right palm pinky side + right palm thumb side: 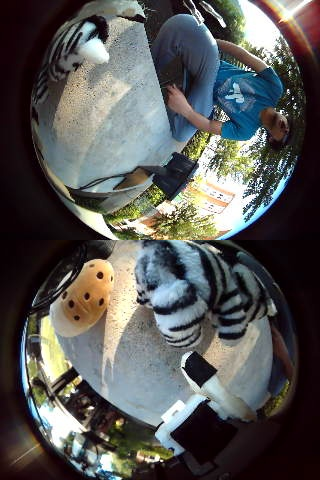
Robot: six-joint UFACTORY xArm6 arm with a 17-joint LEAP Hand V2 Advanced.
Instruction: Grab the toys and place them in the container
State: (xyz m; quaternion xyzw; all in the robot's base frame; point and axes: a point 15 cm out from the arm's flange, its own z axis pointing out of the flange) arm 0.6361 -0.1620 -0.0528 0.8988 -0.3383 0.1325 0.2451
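- Fingers (220, 395) only partly in view: one white-and-black finger reaching out fairly straight toward the toy, nothing held, apparently relaxed rather than curled.
- Just beyond that fingertip, lying on the pale speckled concrete slab (135, 370): a soft black-and-white striped plush zebra toy (195, 295), large in view, so close to the right hand (200, 425).
- Beside the zebra, near the slab's edge: a rounded tan plush toy with dark spots (82, 295).
- No container visible in either view.
- Farther off, past the slab: a seated person, touching none of the toys.
- Likely risks: closing on fur alone and losing the floppy zebra on the lift; nudging the spotted toy off the edge.
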